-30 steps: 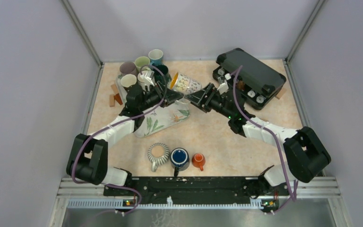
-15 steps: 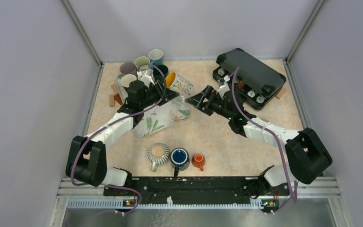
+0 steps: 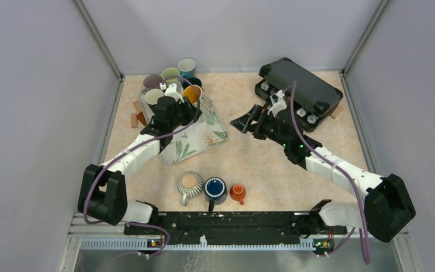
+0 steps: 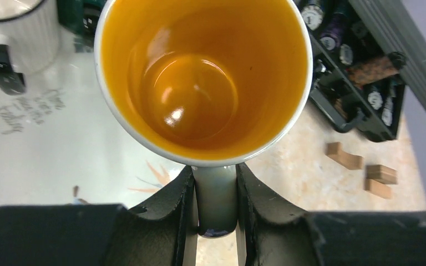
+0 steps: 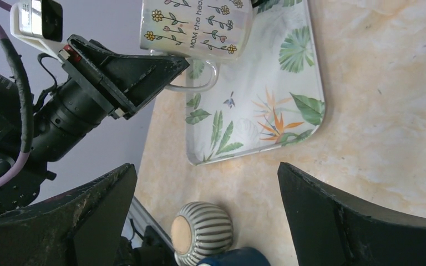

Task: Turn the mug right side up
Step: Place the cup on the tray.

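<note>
Mug (image 4: 202,77) still tilted, handle (image 4: 215,202) pinched in left gripper (image 4: 215,176), over tray (image 3: 204,139) far end — seated or not, cannot tell | risk: cups (image 3: 169,75) crowd its left, a nudge topples one; thin handle hold may let it swing | room: open table (image 3: 249,164) rightward; right gripper (image 3: 248,118) fingers apart, near case (image 3: 306,85)

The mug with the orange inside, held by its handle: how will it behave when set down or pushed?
The mug looks like glazed ceramic, so probably rigid, breakable and rather slippery. The left gripper pinches only the handle, so the mug may swing. On the glossy tray it would likely slide rather than tip.
</note>
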{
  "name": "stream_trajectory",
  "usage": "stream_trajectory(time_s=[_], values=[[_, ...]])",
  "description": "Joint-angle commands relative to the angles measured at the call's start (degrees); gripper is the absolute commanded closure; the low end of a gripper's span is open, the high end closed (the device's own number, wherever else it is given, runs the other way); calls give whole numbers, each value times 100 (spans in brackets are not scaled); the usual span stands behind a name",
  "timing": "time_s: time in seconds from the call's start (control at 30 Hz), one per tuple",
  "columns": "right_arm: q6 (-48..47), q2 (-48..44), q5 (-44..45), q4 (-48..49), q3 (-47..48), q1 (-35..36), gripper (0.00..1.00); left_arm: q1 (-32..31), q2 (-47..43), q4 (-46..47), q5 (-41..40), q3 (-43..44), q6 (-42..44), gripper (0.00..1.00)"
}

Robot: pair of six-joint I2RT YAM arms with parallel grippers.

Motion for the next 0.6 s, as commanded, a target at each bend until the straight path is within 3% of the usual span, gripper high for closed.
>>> stream_trajectory(time_s=[0.0,0.57], values=[[-492,-533,330,-526,132,3,1,-159,-96,1047,-757,281,652,100],[-825,-1552,743,-1487,-178,-4,1,-534,1013,942,-1764,618,1325,100]])
